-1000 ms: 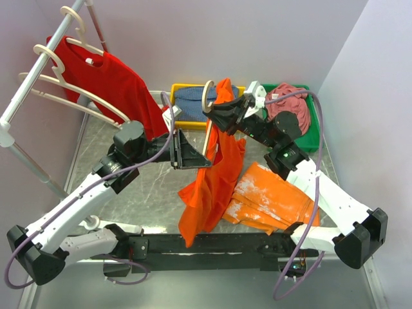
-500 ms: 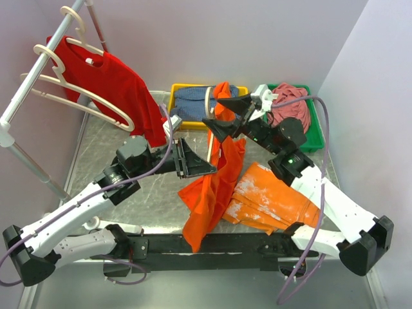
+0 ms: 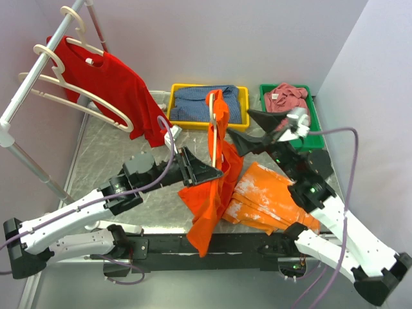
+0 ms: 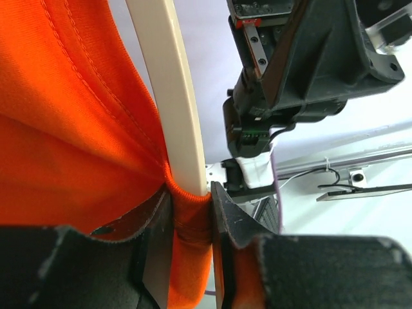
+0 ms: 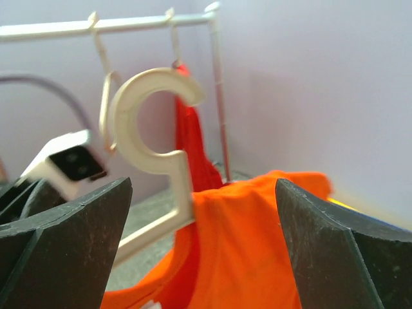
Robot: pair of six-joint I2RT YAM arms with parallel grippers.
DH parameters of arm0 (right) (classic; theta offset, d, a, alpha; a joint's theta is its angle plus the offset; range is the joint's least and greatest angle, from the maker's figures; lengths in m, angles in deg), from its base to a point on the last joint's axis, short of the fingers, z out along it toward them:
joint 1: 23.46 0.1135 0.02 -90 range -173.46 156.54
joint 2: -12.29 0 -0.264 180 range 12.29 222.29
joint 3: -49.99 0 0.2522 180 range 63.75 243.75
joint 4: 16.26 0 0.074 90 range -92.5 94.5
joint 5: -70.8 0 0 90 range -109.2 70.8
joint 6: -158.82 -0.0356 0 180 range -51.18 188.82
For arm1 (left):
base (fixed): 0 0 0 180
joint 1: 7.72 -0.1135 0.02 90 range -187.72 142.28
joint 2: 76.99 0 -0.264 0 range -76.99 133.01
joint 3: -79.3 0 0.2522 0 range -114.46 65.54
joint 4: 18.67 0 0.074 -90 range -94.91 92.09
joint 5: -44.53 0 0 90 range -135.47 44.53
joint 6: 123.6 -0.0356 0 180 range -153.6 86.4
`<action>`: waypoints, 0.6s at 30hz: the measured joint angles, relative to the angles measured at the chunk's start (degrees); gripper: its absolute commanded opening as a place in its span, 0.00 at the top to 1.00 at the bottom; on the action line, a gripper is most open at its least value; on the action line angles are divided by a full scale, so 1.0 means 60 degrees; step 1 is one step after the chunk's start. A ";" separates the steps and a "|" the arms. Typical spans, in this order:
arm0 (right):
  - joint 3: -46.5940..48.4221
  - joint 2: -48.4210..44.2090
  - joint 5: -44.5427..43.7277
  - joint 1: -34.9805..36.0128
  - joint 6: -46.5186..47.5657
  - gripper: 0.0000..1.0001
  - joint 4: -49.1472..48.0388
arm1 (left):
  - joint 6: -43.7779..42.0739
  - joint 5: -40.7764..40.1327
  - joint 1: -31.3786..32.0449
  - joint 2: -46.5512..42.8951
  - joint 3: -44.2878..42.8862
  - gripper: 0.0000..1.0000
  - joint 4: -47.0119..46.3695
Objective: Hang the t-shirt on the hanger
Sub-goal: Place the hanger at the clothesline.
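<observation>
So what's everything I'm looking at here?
orange t-shirt: one, bright orange-red, mid-table, draped on the hanger
hanger: one, cream, inside that shirt
spare hanger: one, cream, on the rack, far left
red t-shirt: one, darker red, hanging on the rack
orange cloth: one, lighter with white smudges, flat at right
yellow tray: one, far edge, holds blue cloth
green tray: one, far right, holds pink cloth
left claw: black, pinching shirt and hanger
right claw: black, open, beside the shirt
</observation>
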 measured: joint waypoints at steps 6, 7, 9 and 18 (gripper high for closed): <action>-0.0346 -0.0951 -0.2459 0.0022 -0.0393 0.00 0.0237 | 0.0310 -0.2073 0.1421 -0.0138 0.0040 0.99 -0.0015; -0.0346 -0.1005 -0.2779 0.0022 -0.0452 0.00 0.0244 | 0.0335 -0.2561 0.1741 -0.0153 0.0040 0.99 -0.0015; -0.0357 -0.1038 -0.3399 0.0022 -0.0576 0.00 0.0233 | 0.0419 -0.3366 0.2302 -0.0146 0.0033 0.99 -0.0011; 0.0608 0.0827 -0.5140 0.0018 -0.1217 0.00 0.1286 | 0.0437 -0.6936 0.4426 0.0160 -0.0397 0.99 0.0273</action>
